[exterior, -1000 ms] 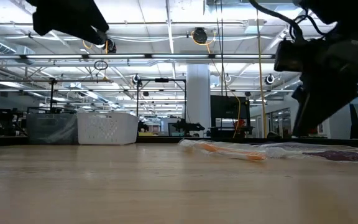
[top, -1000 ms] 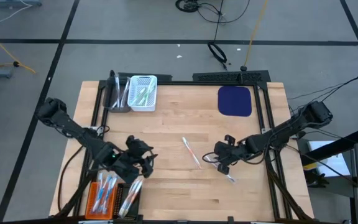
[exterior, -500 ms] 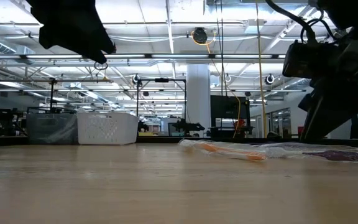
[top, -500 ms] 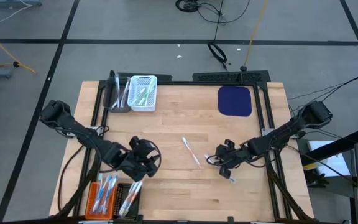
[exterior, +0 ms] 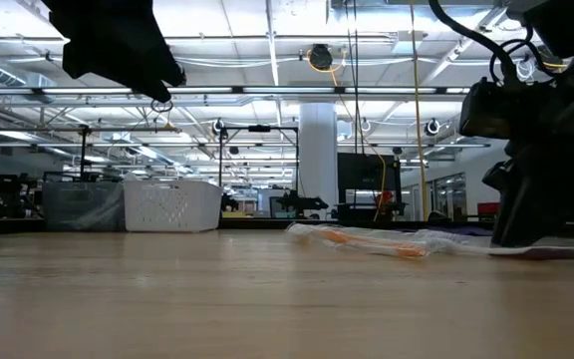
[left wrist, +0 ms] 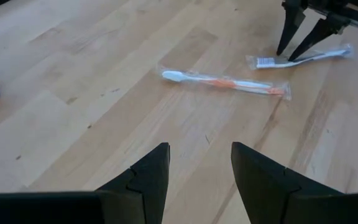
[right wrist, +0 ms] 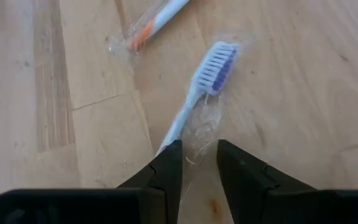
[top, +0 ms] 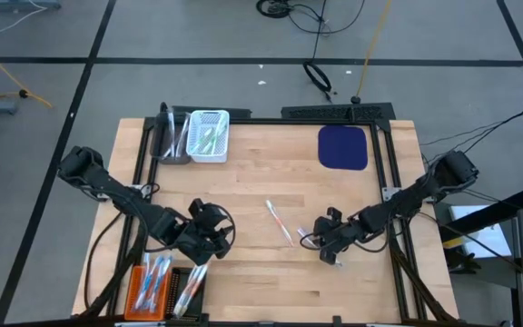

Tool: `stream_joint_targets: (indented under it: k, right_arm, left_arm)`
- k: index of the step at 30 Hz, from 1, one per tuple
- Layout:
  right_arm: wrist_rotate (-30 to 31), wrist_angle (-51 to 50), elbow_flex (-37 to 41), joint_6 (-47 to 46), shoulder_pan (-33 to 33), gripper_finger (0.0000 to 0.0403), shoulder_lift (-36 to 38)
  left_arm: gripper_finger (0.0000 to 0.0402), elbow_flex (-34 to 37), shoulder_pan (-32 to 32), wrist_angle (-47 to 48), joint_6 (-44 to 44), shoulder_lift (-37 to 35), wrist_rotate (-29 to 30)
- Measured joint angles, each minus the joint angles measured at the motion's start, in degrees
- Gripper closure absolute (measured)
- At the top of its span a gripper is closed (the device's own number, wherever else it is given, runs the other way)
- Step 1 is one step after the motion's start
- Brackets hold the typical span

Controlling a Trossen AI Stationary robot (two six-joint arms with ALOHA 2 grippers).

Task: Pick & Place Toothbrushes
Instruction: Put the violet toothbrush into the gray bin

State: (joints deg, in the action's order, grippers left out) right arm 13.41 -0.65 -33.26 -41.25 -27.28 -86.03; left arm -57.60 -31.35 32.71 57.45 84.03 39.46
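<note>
While the right gripper (top: 332, 247) sits low over the table (top: 271, 182) at about 4 o'clock from table centre, its fingers (right wrist: 166, 168) straddle the handle of a wrapped purple-bristled toothbrush (right wrist: 194, 93). The jaws stand a narrow gap apart, one on each side of the handle; the right wrist view does not settle whether they are pressing on it. The brush lies flat on the wood, bristle head pointing away from the gripper. In the left wrist view the same brush (left wrist: 300, 58) shows with the right fingertips planted at it.

A second wrapped toothbrush, white with an orange grip (top: 280, 222), lies flat near table centre, just beside the first at roughly its 10 o'clock and apart from both grippers. It runs diagonally, from 11 to 5 o'clock. In the low view it lies on the table surface (exterior: 367, 241).

The left gripper (top: 209, 234) hovers at about 8 o'clock from table centre, fingers (left wrist: 148, 177) spread apart and empty, pointed toward the orange-grip brush.

At the 7 o'clock table edge, an orange tray (top: 139, 292) holds several blue-handled toothbrushes (top: 157, 272), and a black tray (top: 182, 300) next to it holds pale ones. At 11 o'clock stand a white basket (top: 209, 136) with green-tinted brushes inside and a grey basket (top: 171, 143) touching its side. A dark blue pad (top: 343, 147) lies at 1 o'clock.
</note>
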Motion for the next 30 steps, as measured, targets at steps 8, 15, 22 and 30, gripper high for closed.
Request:
stream_joint_targets:
  k: [8,15,22,30]
  right_arm:
    - [1.6,-0.8,0.0,-1.3,0.2,0.0393,0.9]
    - [3.8,-0.6,0.0,-0.6,0.3,0.0402,2.9]
    - [9.4,-0.3,-2.8,6.4,0.3,0.0402,9.9]
    - [12.1,17.8,-3.6,22.9,0.6,0.0403,16.4]
  left_arm:
    - [0.0227,0.0,0.0,0.0,-0.2,0.0,0.0]
    - [0.0227,0.0,0.0,0.0,0.1,0.0,0.0]
    - [0.0227,0.0,0.0,-3.1,-1.6,0.0,0.0]
    - [0.0227,0.0,0.0,-15.8,-9.4,0.0,2.4]
